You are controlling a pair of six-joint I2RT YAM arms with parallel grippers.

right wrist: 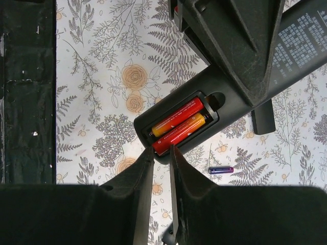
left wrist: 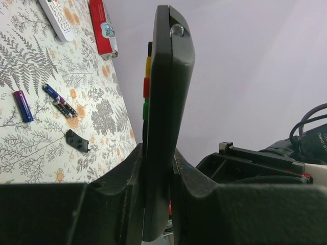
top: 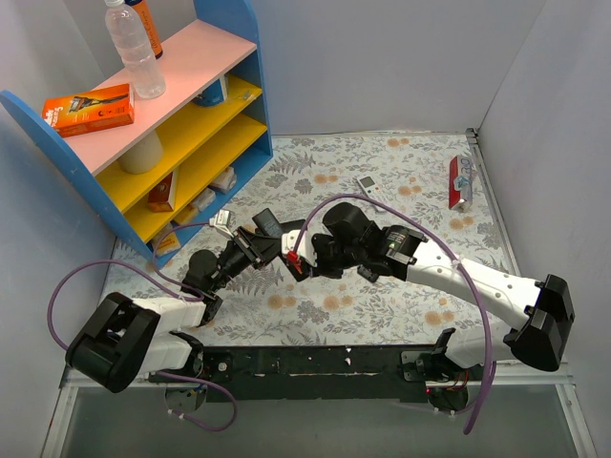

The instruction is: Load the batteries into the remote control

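Note:
My left gripper (left wrist: 157, 158) is shut on the black remote control (left wrist: 166, 102) and holds it above the table; in the top view the remote (top: 277, 239) is at the table's middle. Its back is open in the right wrist view, where two red-orange batteries (right wrist: 179, 122) lie side by side in the compartment. My right gripper (right wrist: 162, 153) is at the compartment's end, jaws slightly apart with nothing between them, tips by the nearer battery. A purple battery (right wrist: 221, 170) lies on the cloth. Loose purple and blue batteries (left wrist: 22, 105) also show in the left wrist view.
A small black cover piece (left wrist: 77, 141) lies on the cloth. A white remote (top: 368, 186) and a red packet (top: 458, 181) lie at the back right. A blue and yellow shelf unit (top: 172, 124) stands at the back left. Walls close in the table.

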